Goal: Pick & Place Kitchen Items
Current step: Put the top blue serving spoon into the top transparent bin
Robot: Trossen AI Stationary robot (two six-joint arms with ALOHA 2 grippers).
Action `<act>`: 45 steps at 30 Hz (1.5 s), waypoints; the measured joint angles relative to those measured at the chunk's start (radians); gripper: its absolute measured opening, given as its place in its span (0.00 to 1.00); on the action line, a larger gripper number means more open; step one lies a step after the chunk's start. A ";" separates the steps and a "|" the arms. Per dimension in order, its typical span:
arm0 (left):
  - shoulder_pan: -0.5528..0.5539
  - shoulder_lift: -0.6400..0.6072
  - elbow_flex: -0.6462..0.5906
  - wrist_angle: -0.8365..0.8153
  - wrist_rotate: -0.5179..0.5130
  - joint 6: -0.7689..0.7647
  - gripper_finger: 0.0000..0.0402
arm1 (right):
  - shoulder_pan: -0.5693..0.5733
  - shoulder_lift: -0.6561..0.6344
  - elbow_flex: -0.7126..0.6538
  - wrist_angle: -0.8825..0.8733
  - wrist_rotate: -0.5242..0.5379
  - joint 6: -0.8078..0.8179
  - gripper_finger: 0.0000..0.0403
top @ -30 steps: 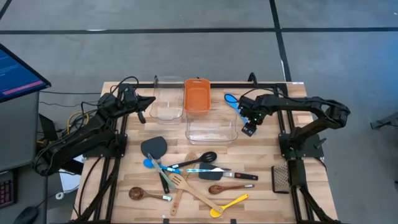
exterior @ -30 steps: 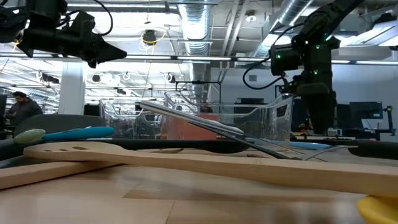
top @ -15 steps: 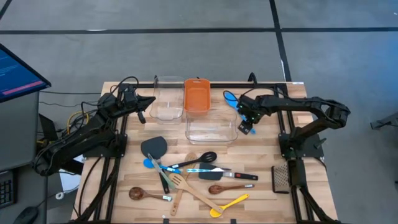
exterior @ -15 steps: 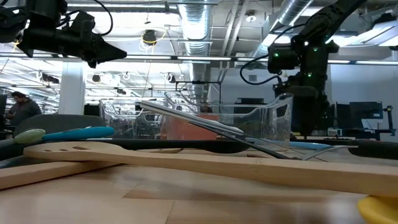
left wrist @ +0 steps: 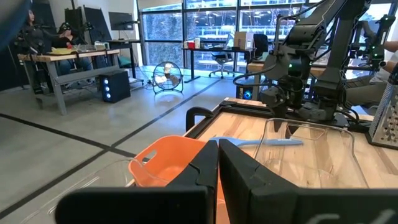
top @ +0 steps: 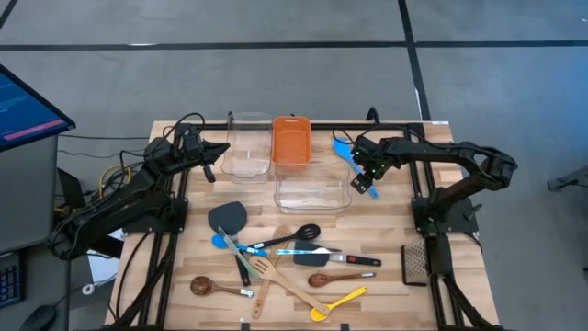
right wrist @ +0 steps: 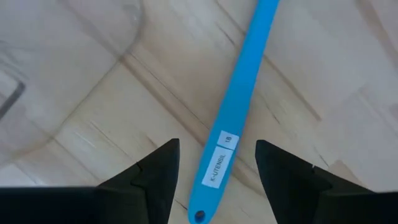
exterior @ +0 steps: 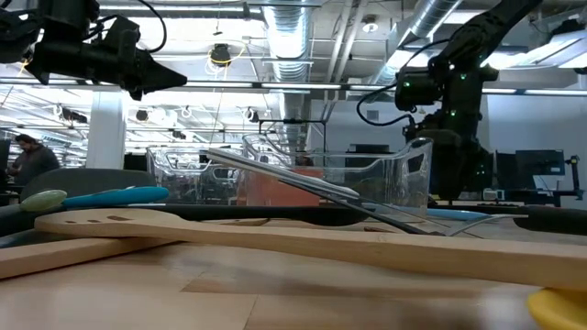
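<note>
Claw poised over a blue spoon, sorting barely begun.

The right claw (right wrist: 214, 171), fingers spread, straddles the smooth blue spoon (right wrist: 239, 106) lying flat on the grained wooden bench (top: 386, 230) at two o'clock. The clear tubs (top: 312, 190) and orange bin (top: 290, 140) look empty; the utensil heap (top: 280, 257) waits at six o'clock. The left claw (top: 209, 156), pressed together, idles at ten o'clock.
</note>
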 joint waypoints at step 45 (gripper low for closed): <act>0.000 0.000 0.000 -0.007 0.000 0.000 0.01 | -0.004 -0.115 -0.174 0.123 -0.037 0.080 0.45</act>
